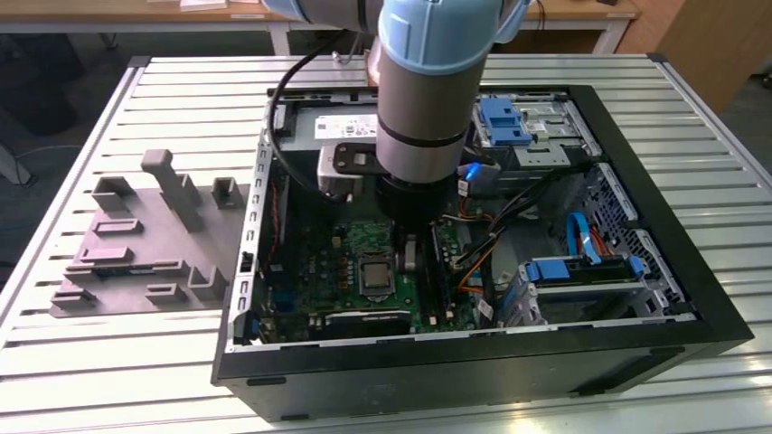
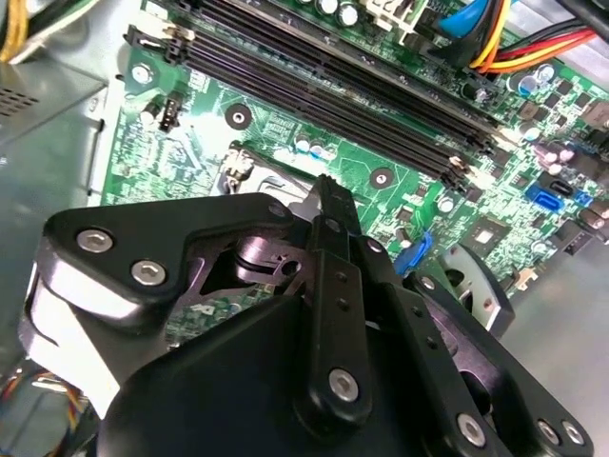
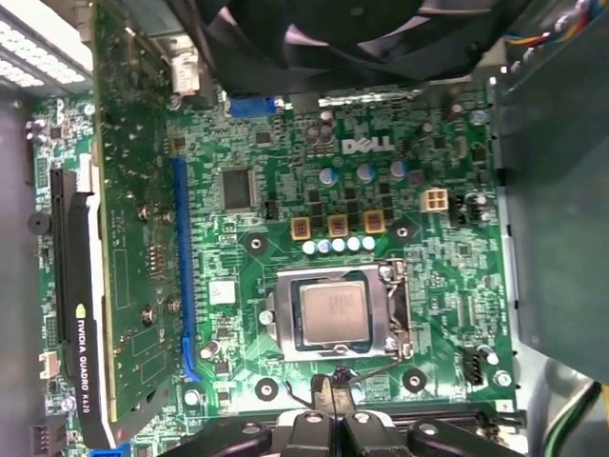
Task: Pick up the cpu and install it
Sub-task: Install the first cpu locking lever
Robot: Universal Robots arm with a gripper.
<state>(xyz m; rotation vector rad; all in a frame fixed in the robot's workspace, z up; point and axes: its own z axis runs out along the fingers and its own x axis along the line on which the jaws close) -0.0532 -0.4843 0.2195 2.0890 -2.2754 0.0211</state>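
A slatted metal desk (image 1: 108, 362) carried an open computer case (image 1: 675, 271), and the arm reached down into it over the green motherboard (image 3: 276, 152). The cpu (image 3: 333, 311) lay flat inside the silver-framed socket (image 3: 338, 314) on that board. The claw (image 3: 331, 392) hung just beside the socket's edge, fingertips pressed together on nothing, with the cpu a short way ahead of its tips.

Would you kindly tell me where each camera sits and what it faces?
Exterior view: off the arm, above, looking down into the open computer case; the arm descends into it.
First wrist view: on the arm, facing the motherboard; the cpu lies in its socket, gripper at the edge.
Second wrist view: behind the gripper.
Both wrist views share the motherboard.
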